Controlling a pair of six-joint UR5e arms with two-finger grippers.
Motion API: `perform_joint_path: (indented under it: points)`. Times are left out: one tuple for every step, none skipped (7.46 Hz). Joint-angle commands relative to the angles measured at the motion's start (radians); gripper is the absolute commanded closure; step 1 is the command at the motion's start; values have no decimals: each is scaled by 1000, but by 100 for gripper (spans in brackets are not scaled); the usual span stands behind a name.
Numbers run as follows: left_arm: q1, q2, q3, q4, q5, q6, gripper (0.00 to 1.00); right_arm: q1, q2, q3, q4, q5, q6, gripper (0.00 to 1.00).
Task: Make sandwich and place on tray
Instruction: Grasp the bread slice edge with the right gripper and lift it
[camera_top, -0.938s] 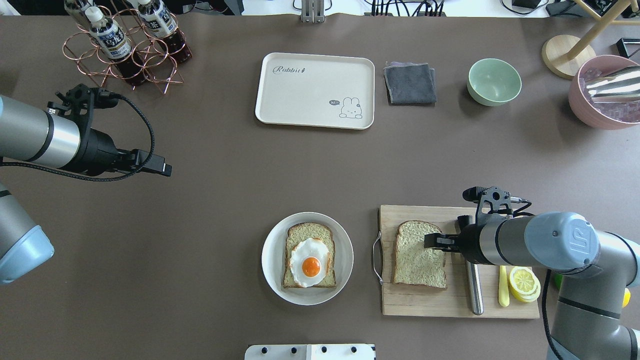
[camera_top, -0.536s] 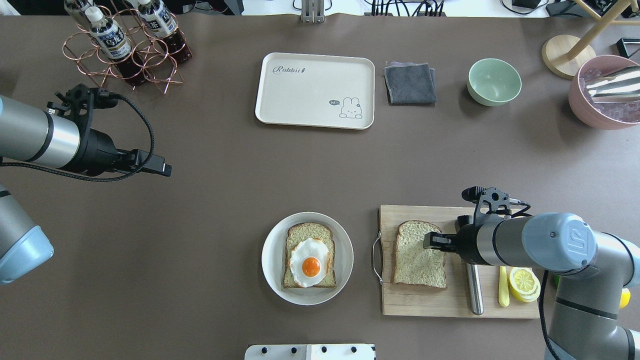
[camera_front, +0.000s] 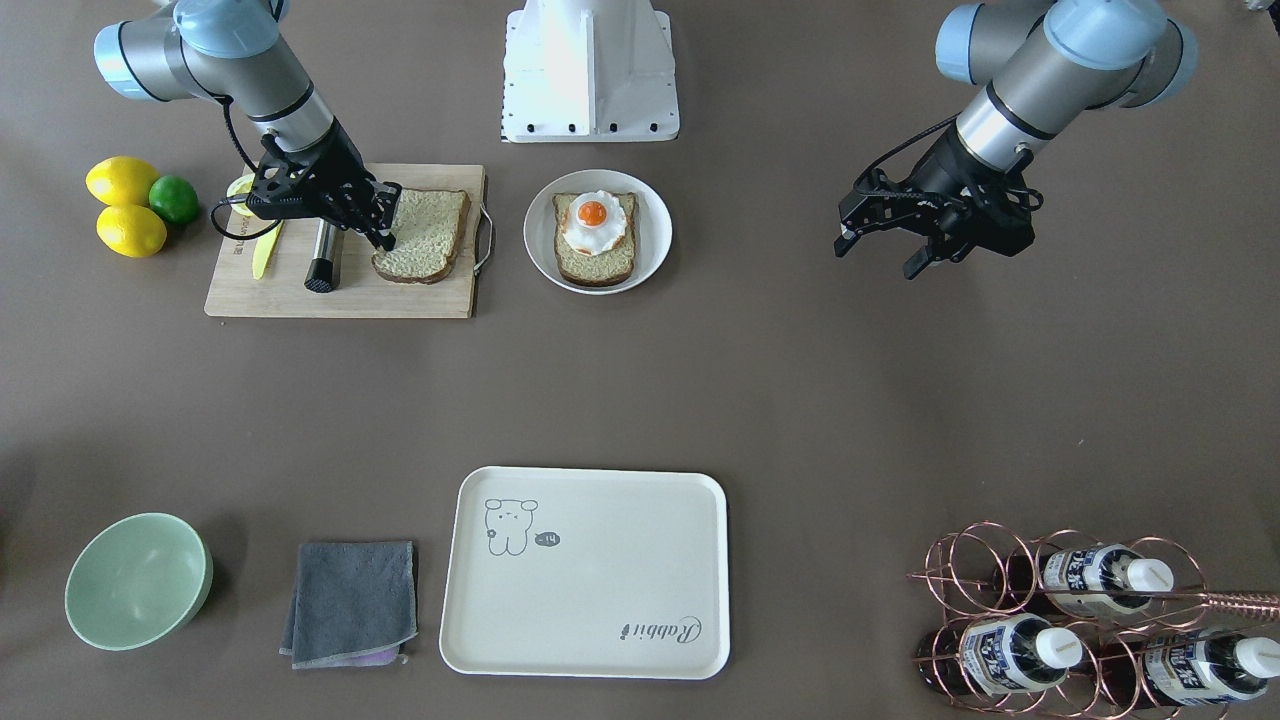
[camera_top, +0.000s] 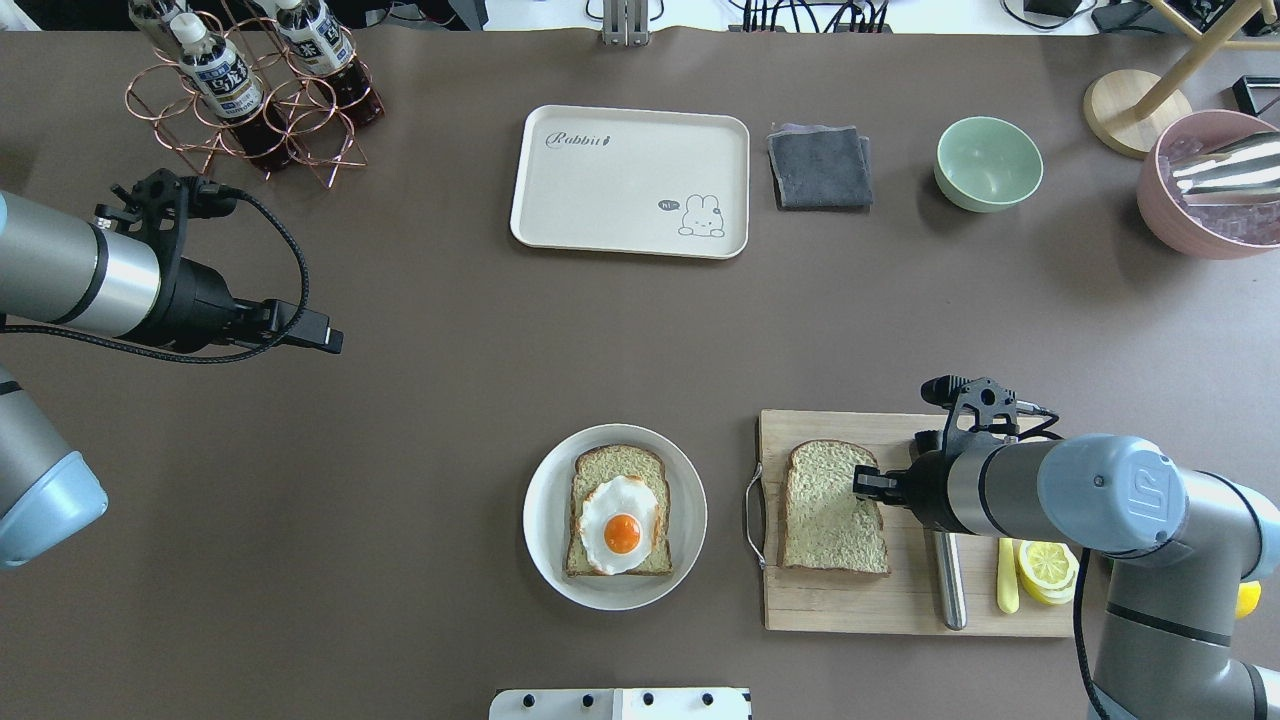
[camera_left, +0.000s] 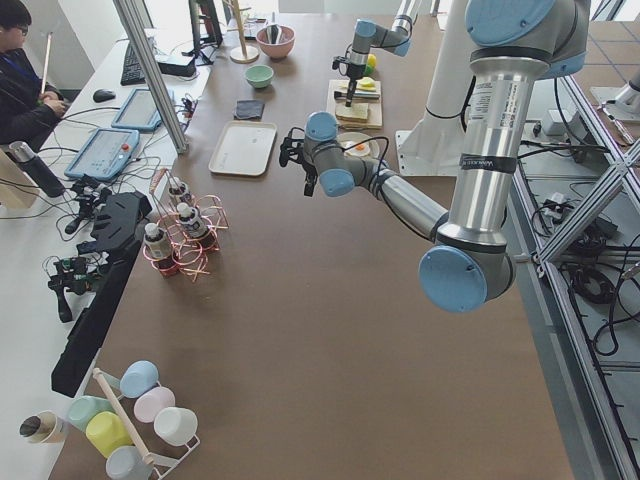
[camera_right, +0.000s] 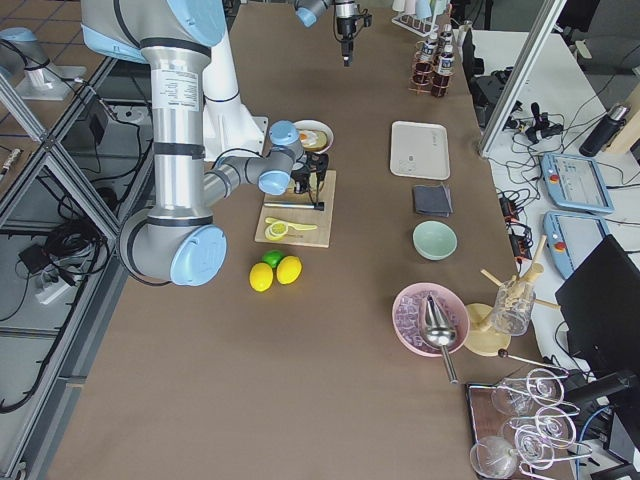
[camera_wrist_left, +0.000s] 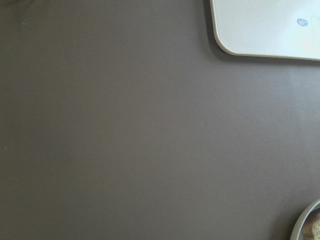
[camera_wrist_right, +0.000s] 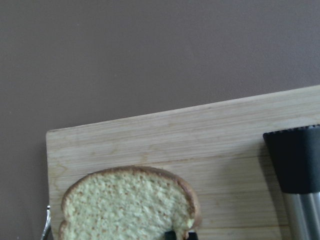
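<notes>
On the plate (camera_top: 548, 500), egg-topped bread (camera_top: 615, 465); left jaws wide, right jaws at slice (camera_top: 825, 520) on board (camera_top: 850, 600), unclear

Brown worktop (camera_top: 400, 480), taken from over the robot's shoulders. Carries along the far side, left to right: a copper bottle rack (camera_top: 250, 110), a cream tray (camera_top: 620, 205), a folded grey cloth (camera_top: 820, 167) just beside the tray, a green bowl (camera_top: 988, 163), a round wooden stand base (camera_top: 1135, 112) and a pink bowl (camera_top: 1165, 215). On the near side: a white plate (camera_top: 545, 540) at centre and a wooden board (camera_top: 850, 600) just right of it, not touching. Past the board's right end, two lemons (camera_front: 122, 180) and a lime (camera_front: 174, 199), bunched together. At the near edge, the white robot base (camera_top: 620, 703).
</notes>
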Motion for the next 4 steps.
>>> perform_joint_path:
  points:
    - [0,0,0,-1,0,0,2,7,-4,56,0,2,1,100]
    - [0,0,0,-1,0,0,2,36,-4,82,0,28,-1,100]
    - [0,0,0,-1,0,0,2,71,1,100,0,68,1,100]
    - [0,0,0,-1,0,0,2,96,2,122,0,102,-1,100]
